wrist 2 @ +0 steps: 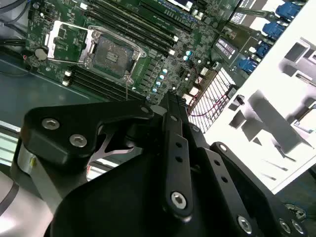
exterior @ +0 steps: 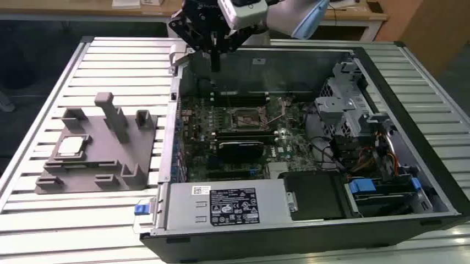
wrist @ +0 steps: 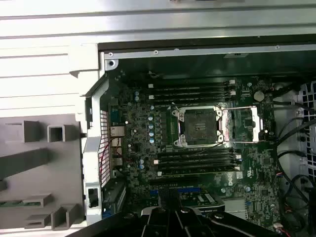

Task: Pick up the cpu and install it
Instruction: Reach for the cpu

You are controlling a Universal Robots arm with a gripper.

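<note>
as we read it, the job has hardly begun: neither the pick nor the install is done. the cpu (exterior: pixel 71 146) lies flat in its seat on the grey fixture block (exterior: pixel 110 165). the block stands on the slatted table (exterior: pixel 110 66), to the exterior view's left of the open computer case (exterior: pixel 294 242). nothing touches the chip, and it sits well apart from the gripper (exterior: pixel 215 69)

the gripper hangs over the far wall of the case, above the far edge of the motherboard (exterior: pixel 195 118), with its fingers pointing down. the jaws look clenched together on nothing: in the exterior view they read as one thin black bar, and in the second wrist view they run out to a single narrow tip with no chip between them. so we judge the gripper to be carrying nothing

inside the case the socket (wrist: pixel 199 127) sits in the middle of the board, between the rows of memory slots. it is bare, with no silver lid in it. its load plate (wrist: pixel 242 123) is swung open to one side, so we take the seat to be ready for the chip, though we cannot make out the small contacts in it

what is left, as far as we can tell, is all of it: the chip is not yet grasped, not yet lifted off the fixture, not yet brought over to the case, and not yet seated in the open socket
</note>
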